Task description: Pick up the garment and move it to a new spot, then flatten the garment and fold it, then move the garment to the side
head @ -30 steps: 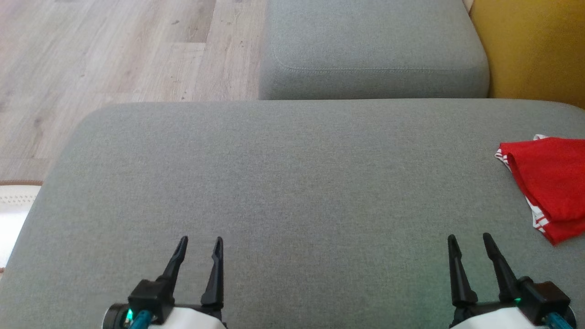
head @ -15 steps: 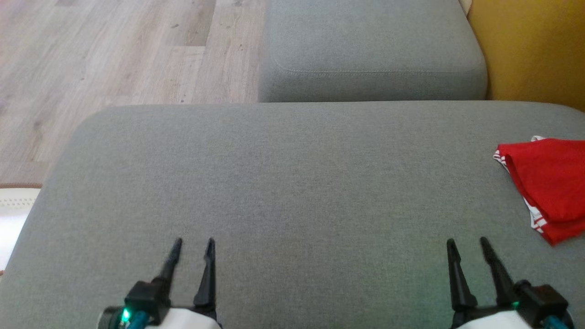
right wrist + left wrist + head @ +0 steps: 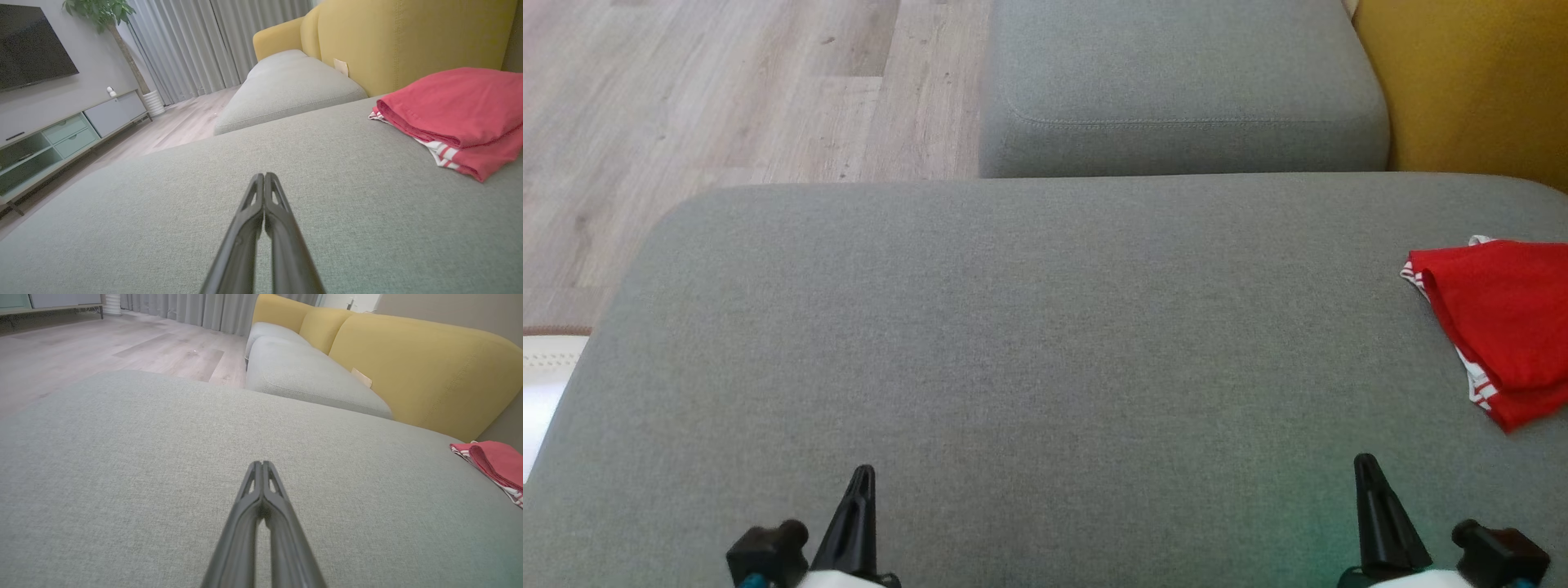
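The garment (image 3: 1499,327) is red with a red-and-white striped edge and lies folded at the far right of the grey cushion (image 3: 1029,327). It also lies at the right edge of the left wrist view, garment (image 3: 494,461), and at the upper right of the right wrist view, garment (image 3: 453,110). My left gripper (image 3: 862,478) rests low at the near left, shut and empty, its tips pressed together (image 3: 261,463). My right gripper (image 3: 1368,465) sits at the near right, shut and empty (image 3: 264,175), a little short of the garment.
A second grey cushion (image 3: 1176,82) adjoins the far side, with a yellow backrest (image 3: 1470,82) on the right. Wooden floor (image 3: 727,98) lies to the far left, past the cushion's edge. A TV cabinet (image 3: 61,139) and curtains (image 3: 212,41) stand across the room.
Both grippers have closed from open to shut and drawn back toward the bottom edge of the head view. The garment has stayed where it was.
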